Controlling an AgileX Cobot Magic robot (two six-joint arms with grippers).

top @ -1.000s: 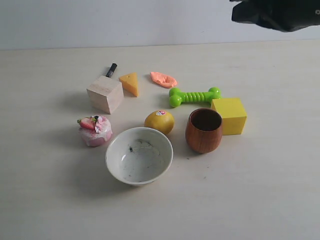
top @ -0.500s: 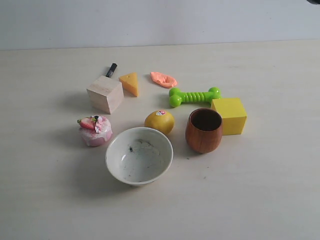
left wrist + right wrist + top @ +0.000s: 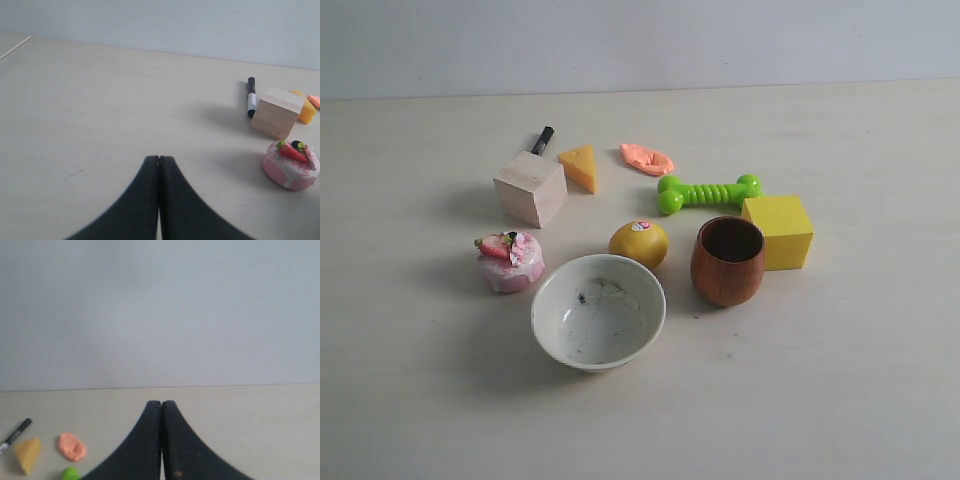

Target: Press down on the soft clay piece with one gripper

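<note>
We find the soft clay piece [image 3: 647,158] lying flat on the pale table [image 3: 850,390] toward the far side of the cluster of things, between the orange-yellow cheese wedge [image 3: 580,166] and the green bone toy [image 3: 708,192]; it is near both and touches neither, and nothing rests on it. Beside the wedge stands a wooden block [image 3: 530,188], with a black marker [image 3: 543,140] just behind it. At the bone's end sits a yellow cube [image 3: 778,231], and a brown wooden cup [image 3: 728,261] stands upright just beside the cube. Nearer the camera we see a round yellow fruit [image 3: 639,243], a white bowl [image 3: 598,311] with dark specks inside, and a pink toy cake [image 3: 510,261] topped with a strawberry. In its wrist view the left gripper [image 3: 159,159] has its two dark fingers pressed together with nothing between them; it sits over bare table, well apart from the cake and the block. In its own wrist view the right gripper [image 3: 161,403] is likewise pressed together and empty; the clay shows off to one side of it, next to the wedge and the marker, apart from the tip and untouched; we cannot tell how high this gripper is above the table.
</note>
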